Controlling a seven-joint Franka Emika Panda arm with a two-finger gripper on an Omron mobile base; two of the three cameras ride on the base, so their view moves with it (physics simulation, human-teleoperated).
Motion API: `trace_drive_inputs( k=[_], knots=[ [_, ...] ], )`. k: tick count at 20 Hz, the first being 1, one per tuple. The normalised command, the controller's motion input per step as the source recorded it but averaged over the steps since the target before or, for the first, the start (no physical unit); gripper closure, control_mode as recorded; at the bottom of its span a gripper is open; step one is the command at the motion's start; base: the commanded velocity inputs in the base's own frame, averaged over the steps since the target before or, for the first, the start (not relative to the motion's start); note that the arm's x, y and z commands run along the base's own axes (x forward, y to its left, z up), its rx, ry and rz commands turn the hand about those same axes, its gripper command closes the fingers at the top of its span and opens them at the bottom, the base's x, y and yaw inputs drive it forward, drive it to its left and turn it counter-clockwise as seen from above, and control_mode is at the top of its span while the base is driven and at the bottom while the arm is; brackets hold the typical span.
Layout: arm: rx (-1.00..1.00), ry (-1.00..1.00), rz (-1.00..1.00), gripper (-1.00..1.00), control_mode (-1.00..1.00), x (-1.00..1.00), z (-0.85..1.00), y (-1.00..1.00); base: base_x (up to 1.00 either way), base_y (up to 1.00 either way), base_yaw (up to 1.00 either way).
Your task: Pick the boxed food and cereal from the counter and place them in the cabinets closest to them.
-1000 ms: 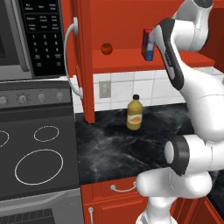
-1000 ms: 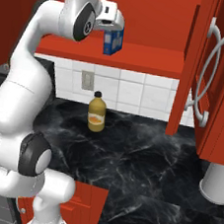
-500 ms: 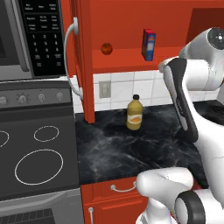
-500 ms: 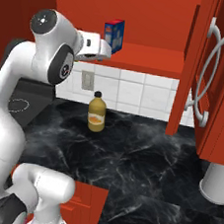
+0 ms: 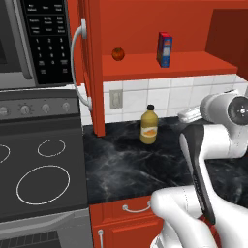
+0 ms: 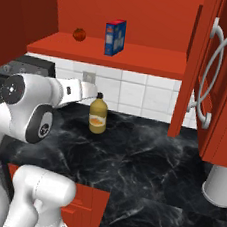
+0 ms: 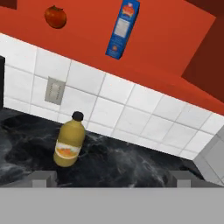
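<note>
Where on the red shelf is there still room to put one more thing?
On the cabinet shelf, the widest bare stretch runs from the blue box to the open door. A smaller gap lies between the box and the tomato. Down on the counter, only the juice bottle stands by the tiles; the front is bare.

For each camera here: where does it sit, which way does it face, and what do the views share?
Left base view: behind the arm's left, facing stove, counter and open cabinet; arm at lower right.
Right base view: behind its right, same counter; arm at lower left.
Hand view: on the hand, tilted, facing the backsplash; open gripper at bottom.
Shared: bottle, blue box, tomato.
</note>
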Motion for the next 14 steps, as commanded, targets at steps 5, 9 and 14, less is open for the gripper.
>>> trace_drive_inputs(
  k=[5, 9, 14],
  knots=[
    [0.0, 0.0, 0.0, -1.0, -1.0, 0.0, 0.0, 0.0, 0.0, 0.0, 0.0],
    [0.0, 0.0, 0.0, -1.0, 1.0, 0.0, 0.0, 0.0, -0.09, 0.0, 0.0],
    [0.0, 0.0, 0.0, -1.0, 1.0, 0.0, 0.0, 0.0, -0.5, 0.0, 0.0]
  ],
)
